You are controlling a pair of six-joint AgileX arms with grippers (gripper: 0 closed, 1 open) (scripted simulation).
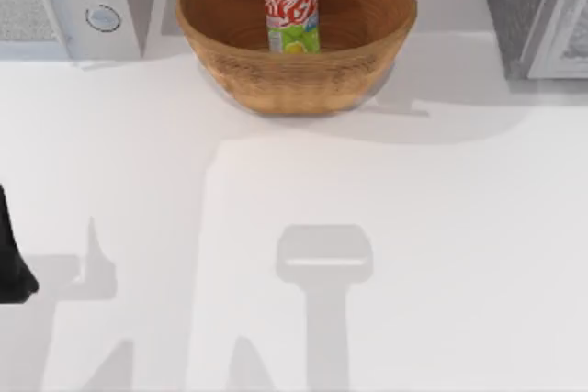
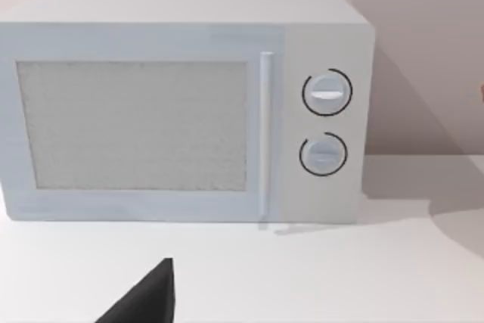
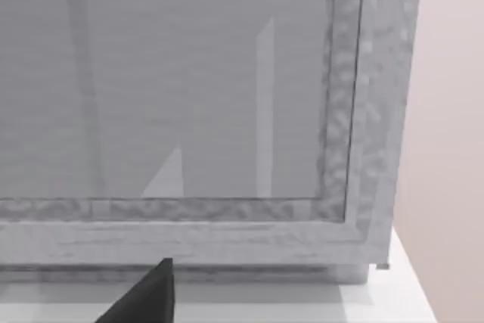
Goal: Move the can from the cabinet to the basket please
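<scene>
Can [image 1: 292,8] and basket [image 1: 296,34] are already together: the red soda can stands upright inside the woven bowl, towards its far wall, with its silver top level with the rim. By the look of things the move asked for is done, and nothing seems left but for the arms to stay clear.

Beside the basket on the top view's right is the cabinet [image 1: 533,11], dark speckled with its pale framed door; in the right wrist view that door [image 3: 174,88] looks closed or nearly so, though I cannot be certain. On the other side of the basket sits the white microwave [image 1: 69,2] with its two round knobs.

Well away from the basket, at the surface's [image 1: 413,227] left edge, a dark part of the left arm [image 1: 14,259] pokes in. The left wrist view shows one dark fingertip [image 2: 147,296] of the left claw, facing the microwave and touching nothing; whether that claw is spread or pressed together I cannot tell. The right claw likewise shows a single dark fingertip [image 3: 147,296] in front of the cabinet door, holding nothing visible, its opening impossible to judge.
</scene>
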